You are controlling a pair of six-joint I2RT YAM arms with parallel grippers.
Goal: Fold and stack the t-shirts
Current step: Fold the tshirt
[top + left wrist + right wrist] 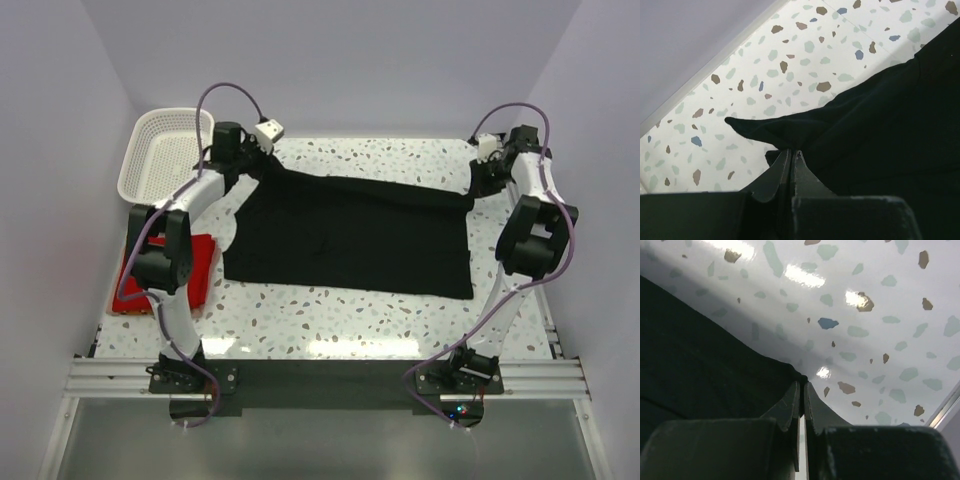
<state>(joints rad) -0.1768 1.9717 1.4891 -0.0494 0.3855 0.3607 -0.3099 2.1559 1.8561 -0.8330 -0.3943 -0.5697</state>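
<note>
Left wrist: t-shirt [875,135] apparently in claw [794,152]

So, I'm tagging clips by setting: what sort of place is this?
Probably a lab test booth, not a home: plain white walls box in a speckled table, and a left arm and right arm are bolted to a metal rail at its near edge.

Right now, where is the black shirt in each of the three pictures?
Top view: black shirt spread mid-table, between the arms.
Left wrist: black shirt fills the right and bottom, a corner pinched by the left gripper.
Right wrist: black shirt fills the left, its edge pinched by the right gripper.
Shared landmark: the speckled table.
</note>
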